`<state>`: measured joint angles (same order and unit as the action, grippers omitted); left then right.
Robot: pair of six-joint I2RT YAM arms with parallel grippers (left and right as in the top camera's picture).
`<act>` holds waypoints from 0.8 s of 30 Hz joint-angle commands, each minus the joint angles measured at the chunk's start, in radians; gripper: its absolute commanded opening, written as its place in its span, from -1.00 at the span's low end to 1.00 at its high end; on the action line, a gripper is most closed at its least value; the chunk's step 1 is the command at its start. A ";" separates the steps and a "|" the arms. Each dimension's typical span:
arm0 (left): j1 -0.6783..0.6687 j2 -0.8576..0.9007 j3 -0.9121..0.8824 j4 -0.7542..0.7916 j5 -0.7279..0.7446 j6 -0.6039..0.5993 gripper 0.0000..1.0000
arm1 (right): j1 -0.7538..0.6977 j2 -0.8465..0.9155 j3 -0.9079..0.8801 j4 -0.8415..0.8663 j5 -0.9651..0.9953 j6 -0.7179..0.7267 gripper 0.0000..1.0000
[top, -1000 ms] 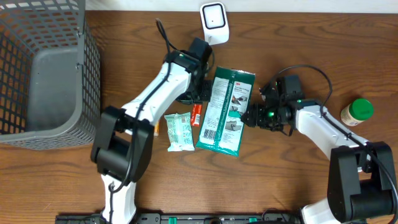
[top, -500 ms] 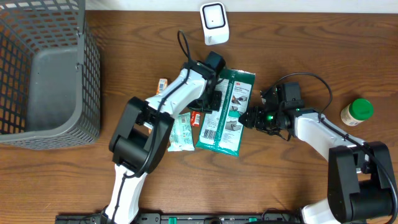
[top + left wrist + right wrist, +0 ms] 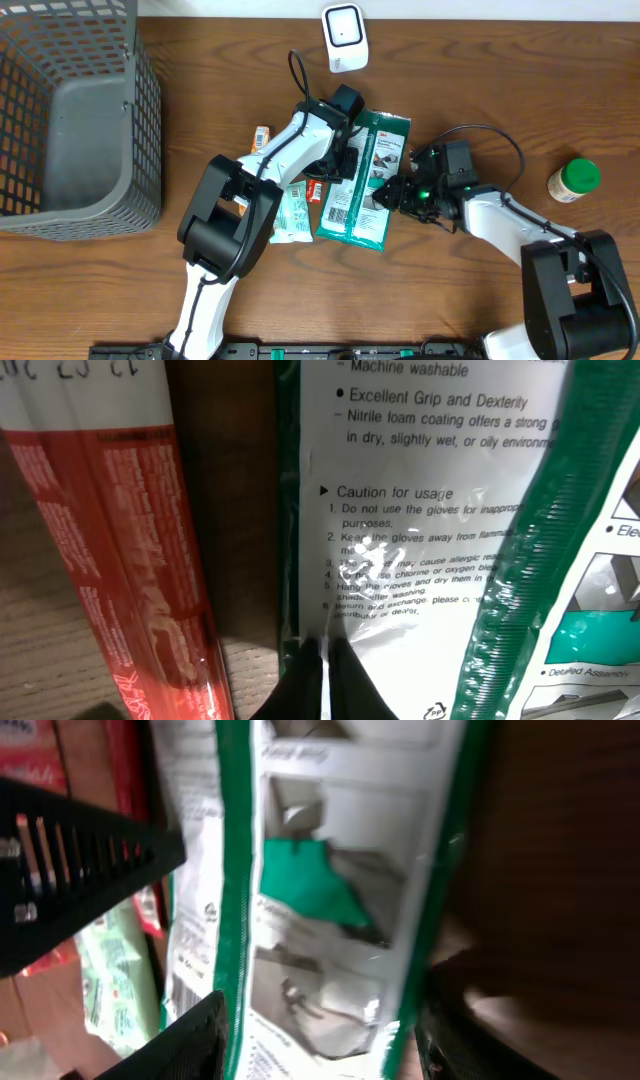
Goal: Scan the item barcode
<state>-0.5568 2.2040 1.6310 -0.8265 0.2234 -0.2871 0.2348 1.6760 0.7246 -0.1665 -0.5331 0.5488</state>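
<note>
Since a second ago the left arm has swung toward the package, uncovering a small orange packet (image 3: 262, 135) behind its forearm, and the right gripper (image 3: 392, 193) has crept further onto the package's edge.

The left gripper (image 3: 320, 682) has its fingers pressed together, with the tips touching the left edge of the green-and-white plastic glove package (image 3: 352, 200). I cannot tell whether they catch any film. Just beside those tips lies a red foil stick packet (image 3: 130, 560), and a little further out a pale green pouch (image 3: 290, 212).

The right gripper's jaws stand spread, straddling the package's opposite edge. A green-lidded jar (image 3: 575, 180) is well apart on its outer side.

Beyond the left gripper stands the white barcode scanner (image 3: 342, 38). A grey plastic basket (image 3: 140, 120) sits far out to its left on the wooden table (image 3: 450, 300).
</note>
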 commanded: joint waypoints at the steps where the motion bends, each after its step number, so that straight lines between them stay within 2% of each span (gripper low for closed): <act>1: 0.000 0.039 -0.019 0.002 -0.007 0.013 -0.86 | 0.039 0.013 -0.056 0.018 0.027 0.069 0.09; 7: 0.000 0.039 -0.019 -0.002 -0.007 0.013 -0.85 | 0.064 0.013 -0.136 0.172 0.022 0.113 0.05; 13: 0.000 0.039 -0.019 -0.002 -0.006 0.013 -0.85 | 0.066 0.013 -0.183 0.366 -0.067 0.112 -0.01; 19: 0.000 0.039 -0.019 -0.002 -0.006 0.013 -0.85 | 0.067 0.013 -0.189 0.400 -0.071 0.113 -0.15; 24: 0.000 0.039 -0.019 -0.001 -0.006 0.013 -0.85 | 0.067 0.013 -0.211 0.460 -0.071 0.128 -0.17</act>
<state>-0.5564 2.2040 1.6310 -0.8265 0.2234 -0.2871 0.2867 1.6752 0.5308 0.2771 -0.5911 0.6659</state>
